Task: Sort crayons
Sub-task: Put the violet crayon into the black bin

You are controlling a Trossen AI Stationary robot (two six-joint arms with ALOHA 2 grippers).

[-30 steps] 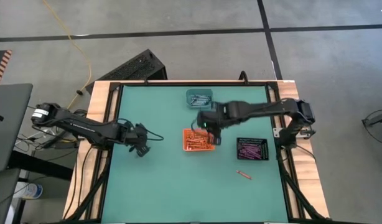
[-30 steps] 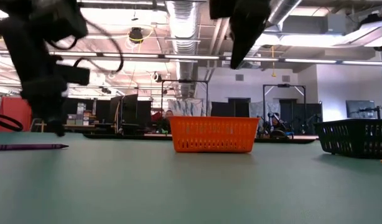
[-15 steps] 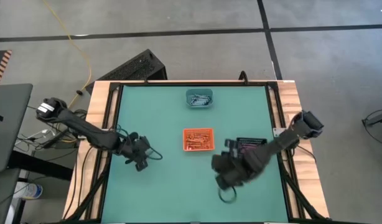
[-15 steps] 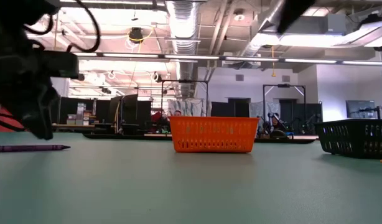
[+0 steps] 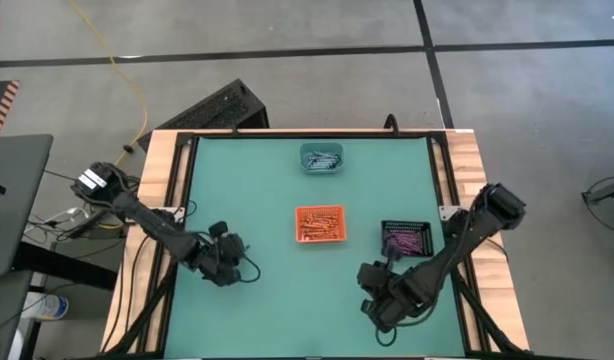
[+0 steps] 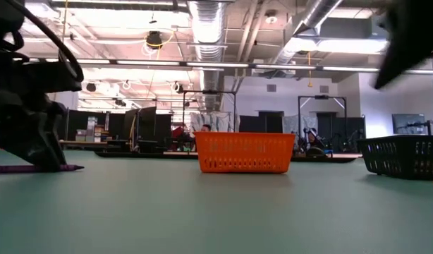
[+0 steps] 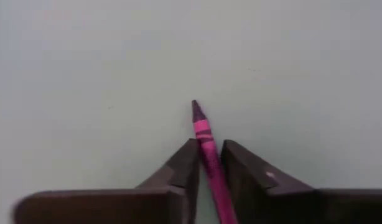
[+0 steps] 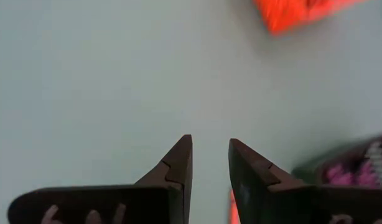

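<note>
A purple-pink crayon (image 7: 203,134) lies flat on the green table at its near left, also seen in the low view (image 6: 8,169). My left gripper (image 7: 209,155) is down on the crayon and closing around it; from above, my left gripper (image 5: 227,272) hides the crayon. My right gripper (image 8: 209,162) hovers open near the table's front right, as the high view (image 5: 382,312) shows. Nothing is between its fingers. A sliver of an orange-red crayon (image 8: 231,208) shows just below them. My left gripper is closing on the purple-pink crayon, its two fingers (image 7: 186,163) either side of the wrapped shaft (image 7: 208,149), a short way behind the pointed tip. The fingers slant down from the table's left side, and the crayon runs forward between them. It lies on the table.
An orange tray (image 5: 318,223) of crayons stands mid-table, a teal tray (image 5: 321,158) at the far edge and a black tray (image 5: 406,239) with pink crayons at the right. The black tray (image 8: 359,165) is close beside my right gripper. Bare green table lies between the arms.
My left gripper has moved toward the near edge and down onto the purple-pink crayon, which has stayed where it lay. My right gripper has swung from above the orange tray toward the near right of the table, sinking and rolling as it went.
</note>
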